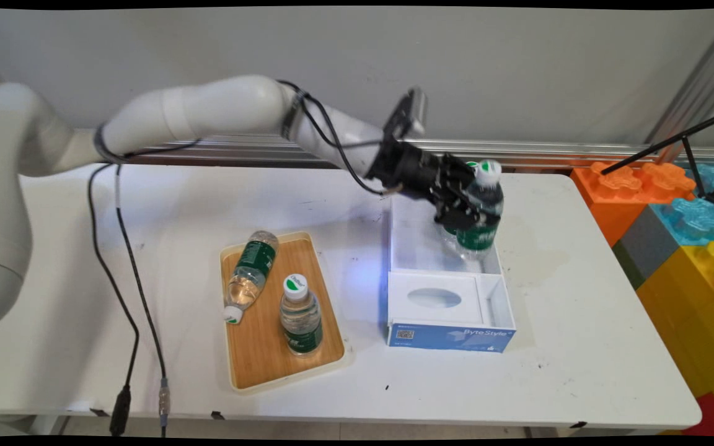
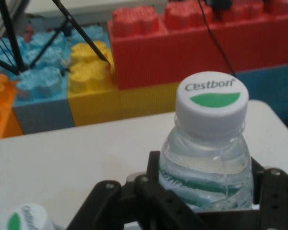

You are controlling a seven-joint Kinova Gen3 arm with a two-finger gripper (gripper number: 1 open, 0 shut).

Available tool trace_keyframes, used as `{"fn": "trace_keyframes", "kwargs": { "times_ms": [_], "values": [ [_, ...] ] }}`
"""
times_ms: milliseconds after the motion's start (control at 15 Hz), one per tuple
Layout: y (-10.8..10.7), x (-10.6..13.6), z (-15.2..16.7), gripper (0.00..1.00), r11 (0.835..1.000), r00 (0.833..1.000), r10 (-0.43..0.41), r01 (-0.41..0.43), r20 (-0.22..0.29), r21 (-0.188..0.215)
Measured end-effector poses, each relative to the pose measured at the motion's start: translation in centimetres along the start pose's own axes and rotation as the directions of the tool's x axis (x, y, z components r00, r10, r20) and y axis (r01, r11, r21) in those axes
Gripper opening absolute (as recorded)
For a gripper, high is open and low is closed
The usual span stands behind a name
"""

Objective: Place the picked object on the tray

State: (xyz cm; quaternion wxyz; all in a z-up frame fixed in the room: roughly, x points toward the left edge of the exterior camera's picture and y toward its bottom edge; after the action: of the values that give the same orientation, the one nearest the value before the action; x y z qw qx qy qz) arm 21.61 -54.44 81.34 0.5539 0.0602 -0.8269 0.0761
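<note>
Over the far end of the white box (image 1: pixel 447 310), the gripper (image 1: pixel 470 214) is clamped round an upright water bottle (image 1: pixel 483 210); a second bottle (image 1: pixel 456 232) stands just beside it.

Gripper (image 1: pixel 478 214) matt black plastic linkage, clamped round clear glossy plastic bottle (image 1: pixel 484 214) with green film label and smooth white plastic cap (image 2: pixel 211 103). Box (image 1: pixel 450 334) white and blue card, slightly glossy print. Tray (image 1: pixel 251 347) bamboo-look wood floor, cream plastic rim. Table (image 1: pixel 580 347) smooth matt white, scuffed. Big blocks (image 1: pixel 673 210) matt moulded plastic.
</note>
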Motion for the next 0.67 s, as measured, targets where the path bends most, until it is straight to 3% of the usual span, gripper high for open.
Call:
{"fn": "trace_keyframes", "kwargs": {
  "times_ms": [333, 667],
  "values": [
    [2.3, 3.6, -7.0, 0.00, 0.998, 0.999, -0.038, 0.039, -0.021, 0.050],
    [6.0, 2.9, -14.7, 0.00, 0.991, 0.995, -0.095, 0.091, 0.037, 0.102]
  ]
}}
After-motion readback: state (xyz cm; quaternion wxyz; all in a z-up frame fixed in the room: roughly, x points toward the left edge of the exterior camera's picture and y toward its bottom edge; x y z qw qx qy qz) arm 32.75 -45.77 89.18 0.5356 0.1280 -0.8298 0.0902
